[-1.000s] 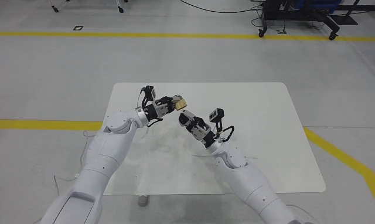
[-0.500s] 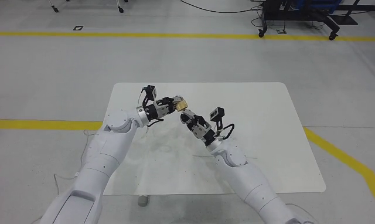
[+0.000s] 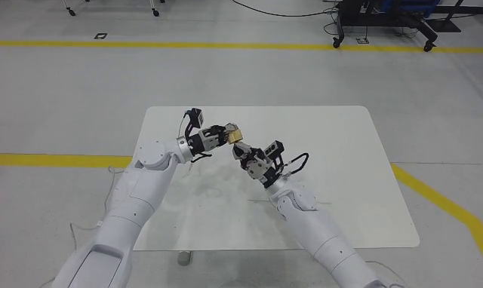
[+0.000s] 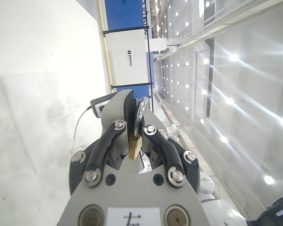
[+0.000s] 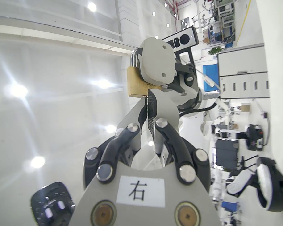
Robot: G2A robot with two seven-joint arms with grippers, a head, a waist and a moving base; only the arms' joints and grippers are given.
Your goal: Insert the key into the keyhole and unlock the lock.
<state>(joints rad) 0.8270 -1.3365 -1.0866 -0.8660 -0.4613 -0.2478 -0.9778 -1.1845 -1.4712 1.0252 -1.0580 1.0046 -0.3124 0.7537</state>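
Brass padlock (image 5: 135, 83), held clamped in the left end effector (image 4: 136, 105) above the bench (image 3: 339, 137), its base turned toward the right end effector (image 3: 240, 147), which was closed on the key (image 5: 145, 97), tip at that base, shaft apparently in line.

White arms (image 3: 139, 194); left gripper (image 4: 137, 111) grey, blk links (image 4: 101, 147), silver screws (image 4: 118, 123).
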